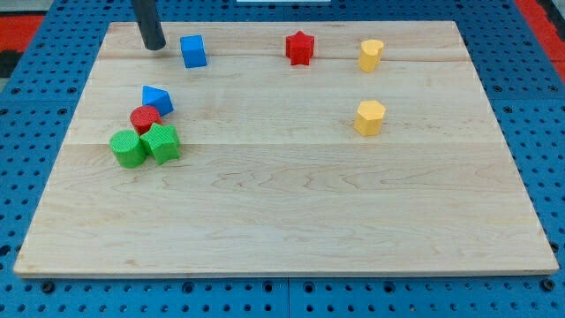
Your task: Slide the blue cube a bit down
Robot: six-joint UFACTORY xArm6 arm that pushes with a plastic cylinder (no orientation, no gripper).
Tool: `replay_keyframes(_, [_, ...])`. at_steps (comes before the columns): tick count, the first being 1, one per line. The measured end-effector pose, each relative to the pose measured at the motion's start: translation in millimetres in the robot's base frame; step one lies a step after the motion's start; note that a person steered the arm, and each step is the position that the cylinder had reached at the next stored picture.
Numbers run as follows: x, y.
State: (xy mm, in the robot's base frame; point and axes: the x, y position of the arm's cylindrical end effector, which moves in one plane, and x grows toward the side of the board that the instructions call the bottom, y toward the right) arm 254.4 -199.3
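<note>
My tip ends a plain rod — dark, smooth, cylindrical.

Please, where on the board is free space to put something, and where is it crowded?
Free: the wide strip along the view's bottom, and the middle between the green blocks and the yellow hexagon. Crowded: the left cluster around the red cylinder, and near my tip beside the blue cube.

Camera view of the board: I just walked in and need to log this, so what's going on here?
My tip rests near the view's top left, just left of the blue cube and apart from it. The cube sits near the top edge of the wooden board, not yet pushed down. Below it, a blue triangular block, red cylinder and two green blocks cluster together.
</note>
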Motion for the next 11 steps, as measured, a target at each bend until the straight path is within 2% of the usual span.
replay_keyframes(1, [5,0])
replay_keyframes(3, [-38,40])
replay_keyframes(4, [-34,40])
replay_keyframes(6, [-23,35])
replay_keyframes(8, [5,31])
replay_keyframes(10, [53,29])
replay_keyframes(11, [52,29])
